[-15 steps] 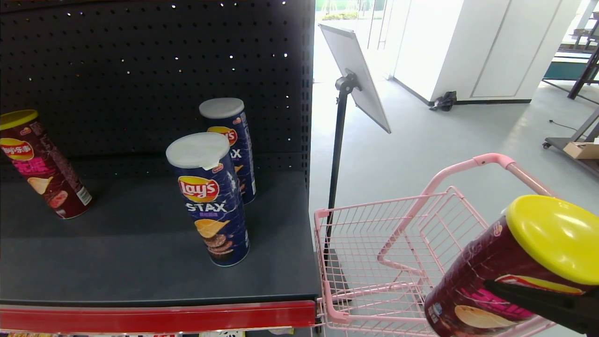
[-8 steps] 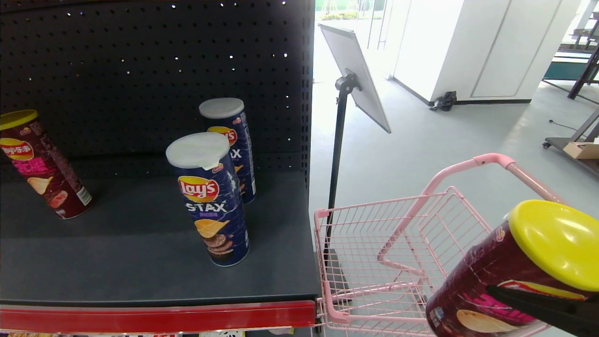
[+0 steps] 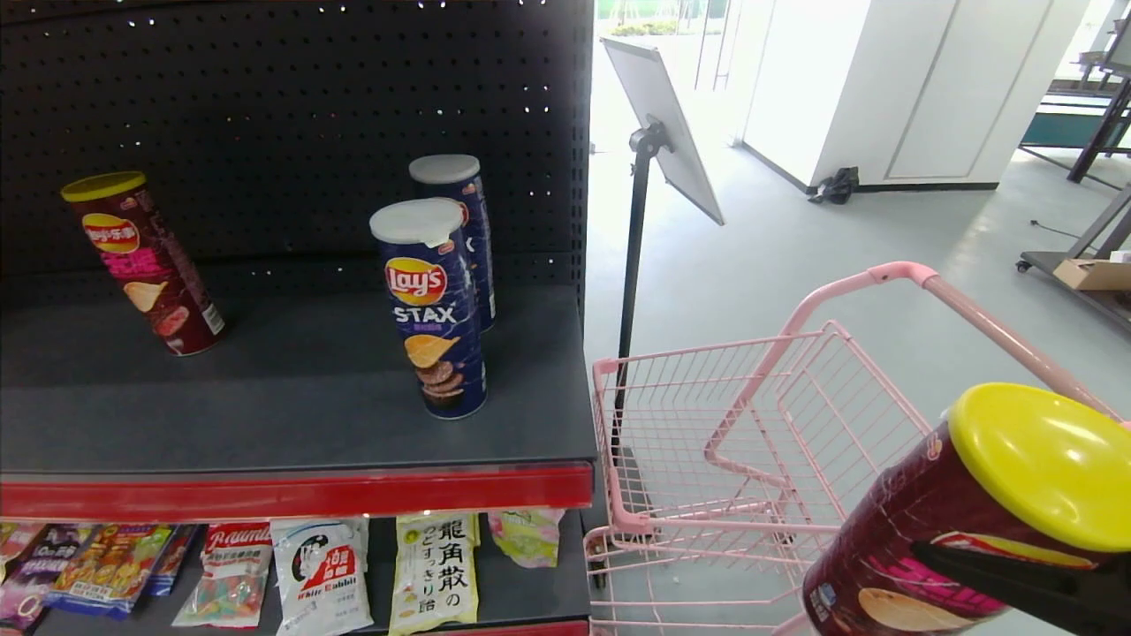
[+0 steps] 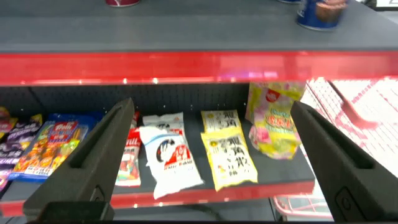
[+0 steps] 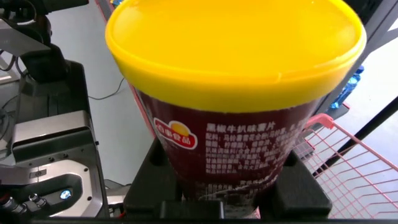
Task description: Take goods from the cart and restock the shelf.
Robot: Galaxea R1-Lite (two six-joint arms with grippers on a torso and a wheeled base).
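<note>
The right gripper has its jaws clenched on the yellow-lidded chip can at lower right, the left gripper released; keep it upright, clear the pink cart, land beside the matching can upper left

Shelf: left can far left; front can at right, rear can just behind | snack packets on level below | cart right of shelf, sign stand behind | fourth can over cart's near right side

Dark shelf carries one maroon can, two blue cans; snack packets apparently lie underneath.
</note>
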